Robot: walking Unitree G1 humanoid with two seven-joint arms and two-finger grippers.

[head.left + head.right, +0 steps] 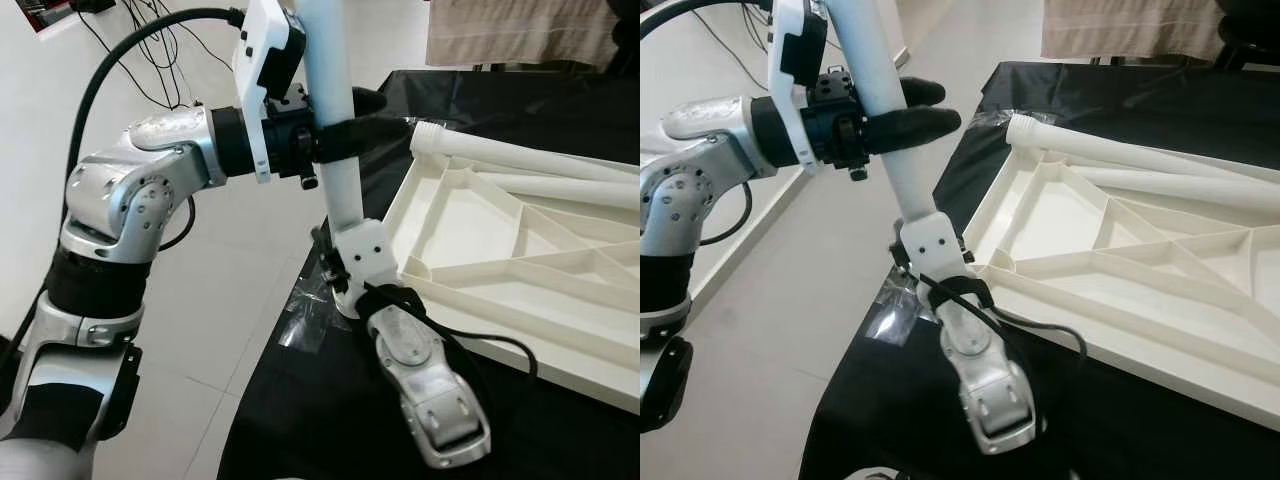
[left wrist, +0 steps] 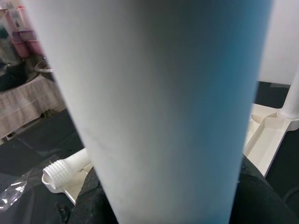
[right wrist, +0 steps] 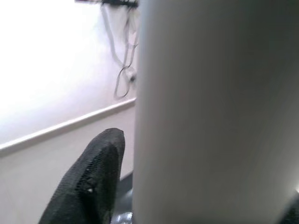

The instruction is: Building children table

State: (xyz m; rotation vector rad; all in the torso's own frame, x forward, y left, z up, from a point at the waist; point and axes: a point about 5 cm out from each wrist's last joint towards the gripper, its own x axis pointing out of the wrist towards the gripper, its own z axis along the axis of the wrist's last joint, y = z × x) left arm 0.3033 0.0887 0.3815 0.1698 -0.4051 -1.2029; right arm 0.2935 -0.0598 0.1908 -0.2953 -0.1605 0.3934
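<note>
At the tabletop's (image 1: pixel 520 300) nine o'clock corner, the left gripper is clamping one upright white leg (image 1: pixel 335 150) high, the right gripper (image 1: pixel 350 290) open around it low; it seems best kept vertical while threading into the socket.

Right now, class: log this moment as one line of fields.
left gripper: shut on leg, upper part | right gripper: open around leg, lower end | leg: near upright at corner of tabletop | tabletop: upside down on black cloth
</note>
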